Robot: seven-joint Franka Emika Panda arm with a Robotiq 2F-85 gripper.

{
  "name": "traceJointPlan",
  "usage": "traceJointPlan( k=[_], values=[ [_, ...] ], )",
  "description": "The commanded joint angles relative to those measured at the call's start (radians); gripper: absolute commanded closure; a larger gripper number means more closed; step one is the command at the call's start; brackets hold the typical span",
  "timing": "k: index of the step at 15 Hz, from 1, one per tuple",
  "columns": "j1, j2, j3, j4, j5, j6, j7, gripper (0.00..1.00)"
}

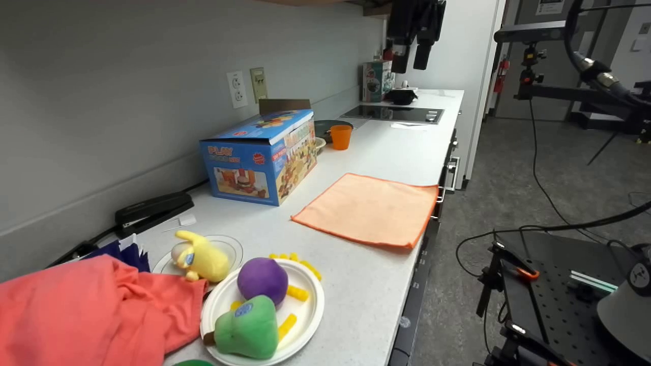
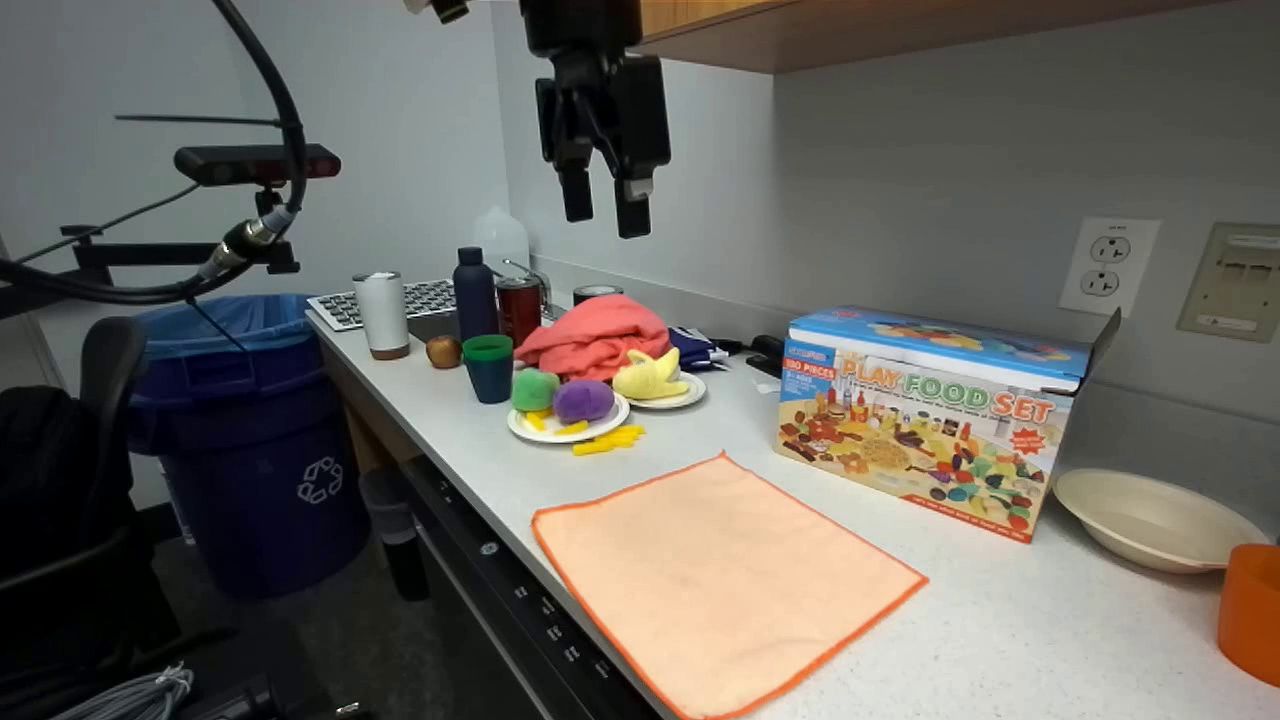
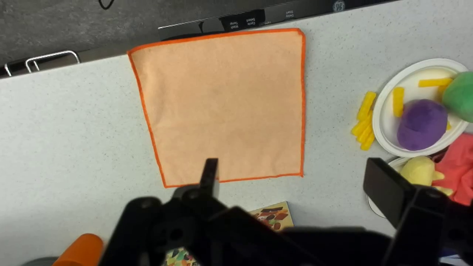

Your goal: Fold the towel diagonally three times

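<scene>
The towel (image 3: pixel 225 107) is a peach cloth with an orange hem. It lies flat and spread open as a rough square on the counter, and it shows in both exterior views (image 1: pixel 374 211) (image 2: pixel 720 580). One side runs along the counter's front edge, and a corner there seems to reach slightly past it. My gripper (image 3: pixel 293 162) is open and empty, with its fingers wide apart. In both exterior views the gripper (image 1: pixel 411 62) (image 2: pixel 605 208) hangs high above the counter, pointing down, and touches nothing. No part of the towel is hidden except a bit behind a finger in the wrist view.
A play food box (image 2: pixel 920 430) stands by the wall beside the towel. A white plate (image 1: pixel 318 317) with plush toys and yellow sticks lies to one side. An orange cup (image 1: pixel 341 137) and a bowl (image 2: pixel 1160 520) stand near the box. A cabinet (image 2: pixel 900 30) overhangs the counter.
</scene>
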Motion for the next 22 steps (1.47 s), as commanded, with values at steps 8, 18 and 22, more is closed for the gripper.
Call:
traceJointPlan(
  k=[8, 18, 22],
  values=[
    [0.047, 0.296, 0.018, 0.246, 0.038, -0.017, -0.001, 0.0],
    [0.032, 0.293, -0.008, 0.168, 0.034, 0.003, -0.045, 0.0],
    [0.018, 0.298, -0.046, 0.065, 0.025, 0.036, -0.101, 0.0]
  ],
)
